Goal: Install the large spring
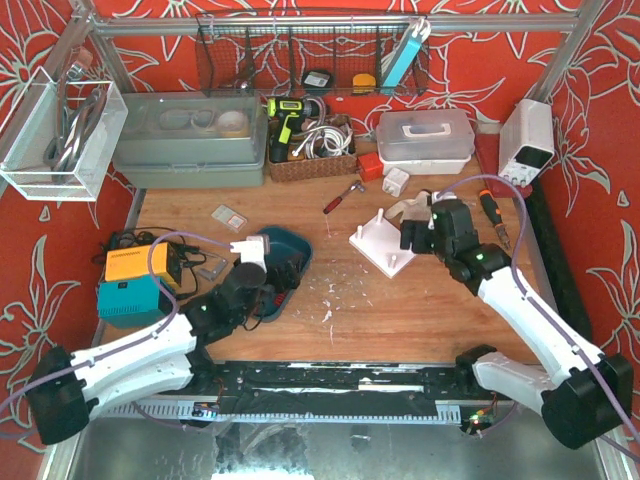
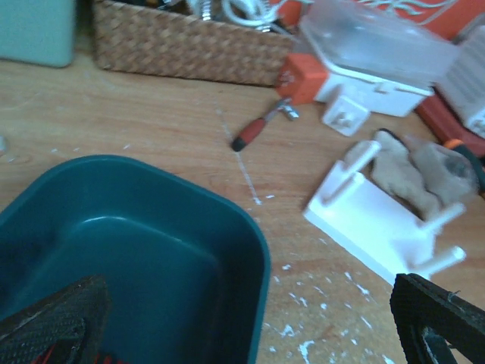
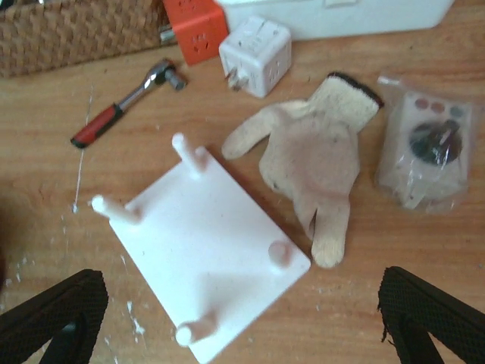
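Observation:
The white peg plate point(image 1: 383, 245) lies flat on the wooden table with four upright pegs, all bare point(image 3: 204, 243) point(image 2: 379, 224). My right gripper point(image 1: 415, 236) hovers right above it, open, with nothing between its black fingers point(image 3: 242, 318). Over the teal bin point(image 1: 296, 247) my left gripper point(image 1: 268, 283) is open and empty too point(image 2: 246, 326). One black finger is over the bin's inside and the other over it too. The large spring shows in the teal bin.
A red-handled ratchet point(image 3: 125, 102), a white plug adapter point(image 3: 255, 45), an orange block point(image 3: 195, 26), a work glove point(image 3: 311, 159) and a bagged part point(image 3: 428, 152) lie around the plate. Behind stand a wicker basket point(image 1: 310, 160) and a clear box point(image 1: 425, 135). An orange-and-teal device point(image 1: 130, 280) sits left.

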